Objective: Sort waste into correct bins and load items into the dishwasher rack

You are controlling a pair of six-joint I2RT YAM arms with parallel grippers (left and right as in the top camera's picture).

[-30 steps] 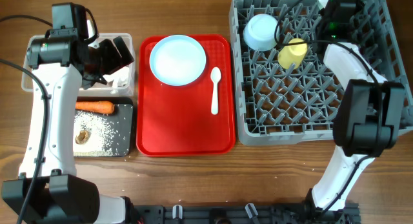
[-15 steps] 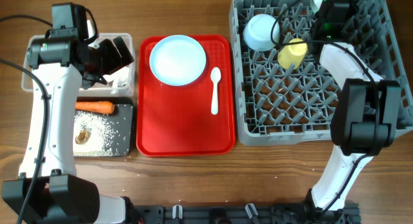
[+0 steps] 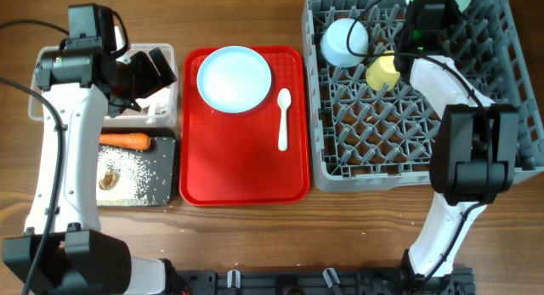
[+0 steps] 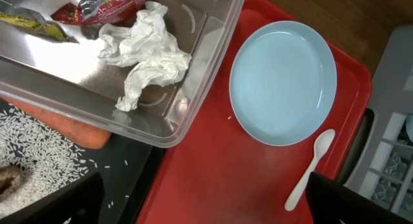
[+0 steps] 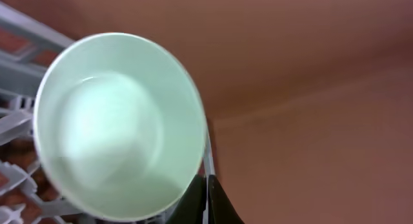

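The right gripper (image 5: 205, 199) is closed and empty by the rim of a pale green round bowl (image 5: 116, 127), not holding it, as far as I can judge. The bowl is at the far right corner of the large grey pegged dishwasher rack (image 3: 399, 138), close against the rack's far wall.

That thin pinch is the worry. The bowl could swivel or slip out of it. If it is let go before it sits between the pegs, it may tip over the far wall and off the rack onto the desk. The arm's cable also hangs near the pale blue bowl (image 3: 345, 40) and the small yellow cup (image 3: 383, 71), which sit toward the rack's far left corner, and a swing back could snag them.

Since a second ago, the right wrist has shifted left along the rack's far edge, and the bowl now shows to its right.

The left gripper (image 3: 151, 74) has not moved. It is spread wide and empty above the clear plastic rectangular tub (image 4: 193, 88).
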